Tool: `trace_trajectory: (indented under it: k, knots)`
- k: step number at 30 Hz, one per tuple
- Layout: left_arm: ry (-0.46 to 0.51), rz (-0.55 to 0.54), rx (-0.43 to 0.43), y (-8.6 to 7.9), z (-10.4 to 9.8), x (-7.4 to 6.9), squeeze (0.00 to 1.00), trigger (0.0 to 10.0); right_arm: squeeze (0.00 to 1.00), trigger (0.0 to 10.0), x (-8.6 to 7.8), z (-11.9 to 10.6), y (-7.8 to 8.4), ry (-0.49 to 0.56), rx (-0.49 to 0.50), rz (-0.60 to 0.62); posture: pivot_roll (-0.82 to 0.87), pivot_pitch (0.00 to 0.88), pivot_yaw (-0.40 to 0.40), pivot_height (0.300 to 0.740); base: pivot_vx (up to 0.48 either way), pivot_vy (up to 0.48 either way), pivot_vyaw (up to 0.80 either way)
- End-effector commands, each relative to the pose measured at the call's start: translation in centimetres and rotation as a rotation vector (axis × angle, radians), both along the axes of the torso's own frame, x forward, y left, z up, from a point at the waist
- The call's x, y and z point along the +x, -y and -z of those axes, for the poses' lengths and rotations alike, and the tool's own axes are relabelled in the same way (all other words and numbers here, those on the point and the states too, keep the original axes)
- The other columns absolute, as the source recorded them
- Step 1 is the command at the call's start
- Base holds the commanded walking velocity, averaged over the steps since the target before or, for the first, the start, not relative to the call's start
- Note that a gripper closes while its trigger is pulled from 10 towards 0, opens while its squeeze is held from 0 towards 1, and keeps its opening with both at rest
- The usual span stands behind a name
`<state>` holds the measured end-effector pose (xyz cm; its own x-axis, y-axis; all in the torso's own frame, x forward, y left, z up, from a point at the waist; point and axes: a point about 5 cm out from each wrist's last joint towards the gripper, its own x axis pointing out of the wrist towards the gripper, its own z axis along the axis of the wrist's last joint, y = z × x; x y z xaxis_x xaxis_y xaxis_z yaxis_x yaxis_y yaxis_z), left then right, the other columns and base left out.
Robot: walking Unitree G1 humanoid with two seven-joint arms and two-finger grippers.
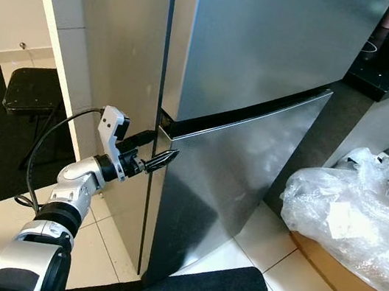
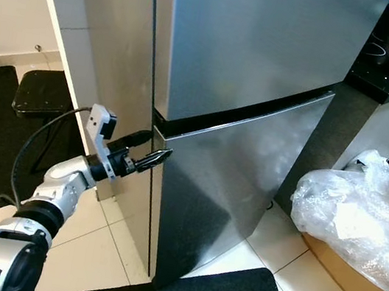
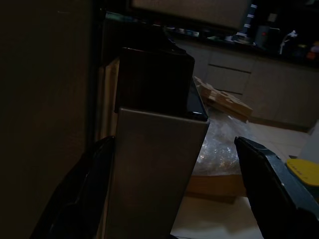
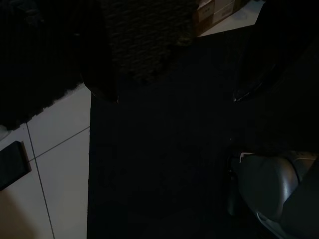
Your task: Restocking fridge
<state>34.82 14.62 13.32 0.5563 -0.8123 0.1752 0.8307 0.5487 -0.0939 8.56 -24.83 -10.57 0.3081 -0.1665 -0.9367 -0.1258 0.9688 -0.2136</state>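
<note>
I have the left gripper [image 1: 154, 152] spread wide astride the upright fridge [image 1: 263, 90] door's corner [image 3: 159, 149]; its wrist view shows cardboard [image 3: 222, 99] beyond

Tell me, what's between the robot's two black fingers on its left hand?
The corner edge of the fridge's lower door. In the left wrist view, the open left gripper has one finger on each side of that edge, just below the dark gap between the doors.

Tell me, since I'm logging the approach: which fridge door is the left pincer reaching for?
The lower door: the left pincer sits at its top corner, straddling its edge just under the dark gap below the upper door.
</note>
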Motion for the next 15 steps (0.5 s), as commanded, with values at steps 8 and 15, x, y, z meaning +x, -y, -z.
trace_trajectory:
  k: [8,15]
  knots:
    - [0.011,0.232,0.029,3.8,0.4,-1.2,0.00,10.0,0.00,10.0,0.2,-0.1,0.1,0.016,0.000,0.021,-0.01,0.000,-0.008,0.740,0.000,0.000,0.00]
    - [0.012,0.311,0.011,5.6,0.9,-2.1,0.00,10.0,0.00,10.0,0.3,-0.1,0.0,0.019,0.003,0.022,-0.01,0.000,-0.008,0.740,0.000,0.000,0.00]
